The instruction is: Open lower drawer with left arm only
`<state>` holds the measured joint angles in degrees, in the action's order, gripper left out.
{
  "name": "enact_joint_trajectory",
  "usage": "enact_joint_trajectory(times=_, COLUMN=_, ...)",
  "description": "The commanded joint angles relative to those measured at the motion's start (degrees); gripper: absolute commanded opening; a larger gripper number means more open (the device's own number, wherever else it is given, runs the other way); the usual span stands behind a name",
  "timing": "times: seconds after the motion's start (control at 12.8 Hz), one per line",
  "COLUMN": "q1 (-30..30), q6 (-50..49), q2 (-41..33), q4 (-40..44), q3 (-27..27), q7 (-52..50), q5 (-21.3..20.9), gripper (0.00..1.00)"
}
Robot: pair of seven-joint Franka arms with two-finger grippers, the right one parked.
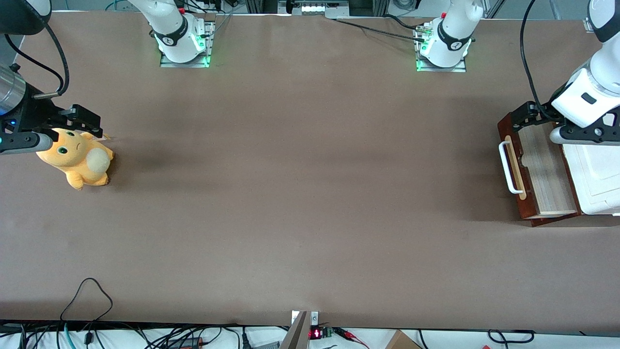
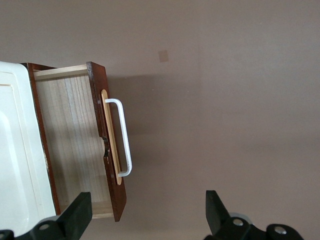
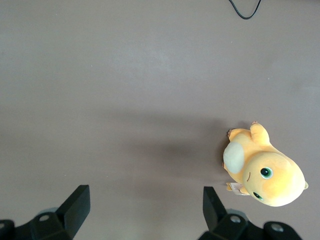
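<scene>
The lower drawer (image 1: 545,169) stands pulled out from the white cabinet (image 1: 598,177) at the working arm's end of the table, its pale wood interior (image 2: 75,145) bare. Its dark red-brown front (image 2: 97,100) carries a white bar handle (image 2: 125,140) on a pale strip. My left arm (image 1: 586,99) reaches over the cabinet. Its gripper (image 1: 522,118) hangs above the end of the drawer front that is farther from the front camera. The gripper (image 2: 147,215) is open and holds nothing. It is raised clear of the handle (image 1: 507,167), touching neither handle nor drawer.
An orange plush toy (image 1: 77,157) lies toward the parked arm's end of the table, also seen in the right wrist view as the plush toy (image 3: 265,170). Two arm bases (image 1: 181,41) (image 1: 443,46) stand at the table edge farthest from the front camera. A cable (image 1: 87,295) loops near the closest edge.
</scene>
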<state>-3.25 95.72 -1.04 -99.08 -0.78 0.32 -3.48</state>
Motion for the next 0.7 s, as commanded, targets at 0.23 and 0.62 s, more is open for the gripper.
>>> enact_joint_trajectory(times=0.23, q1=-0.7, q6=1.2, q2=-2.1, q4=-1.6, q3=-1.1, q7=1.9, q5=3.9, gripper=1.0)
enact_joint_trajectory(times=0.62, q1=-0.7, q6=1.2, q2=-2.0, q4=-1.5, q3=-1.2, q7=2.0, q5=3.7, gripper=1.0)
